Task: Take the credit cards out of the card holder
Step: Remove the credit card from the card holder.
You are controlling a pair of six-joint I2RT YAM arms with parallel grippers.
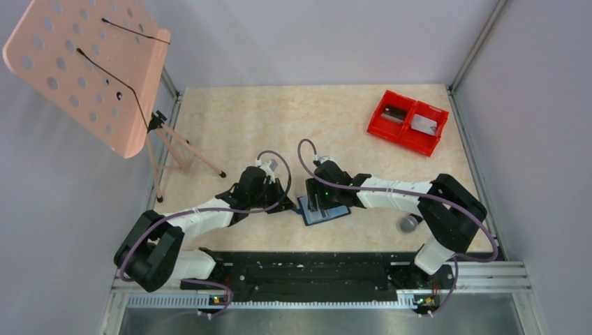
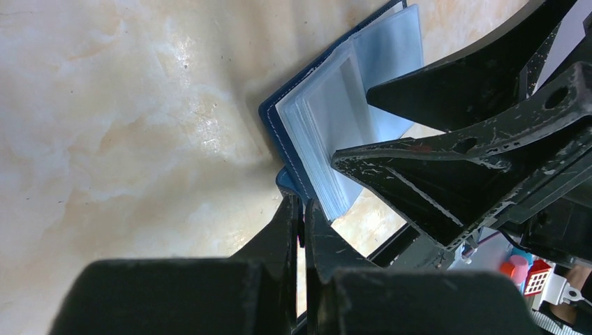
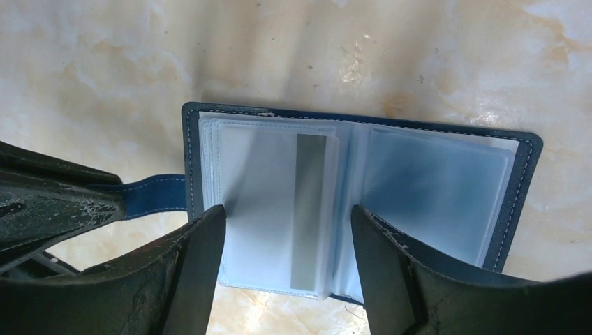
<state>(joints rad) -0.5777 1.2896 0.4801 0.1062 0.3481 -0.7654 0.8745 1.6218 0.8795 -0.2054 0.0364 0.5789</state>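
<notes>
Marble table (image 1: pixel 230 125): left fingers (image 2: pixel 283 227) clamp card holder (image 3: pixel 419 181); right fingers (image 3: pixel 202 269) apart; red bin (image 1: pixel 401 139) distant.

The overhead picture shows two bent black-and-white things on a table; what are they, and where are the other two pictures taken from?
Those are two robot arms, left and right, bolted at the near edge of the table, seen from a fixed camera above. The other two pictures come from a small camera on each wrist, so the black wedges there are both arms' fingers. On the table lie a card holder, a red bin and a grey ball. The left gripper pinches the holder's blue strap. The right gripper is open, its fingers either side of a pale credit card tucked inside.
</notes>
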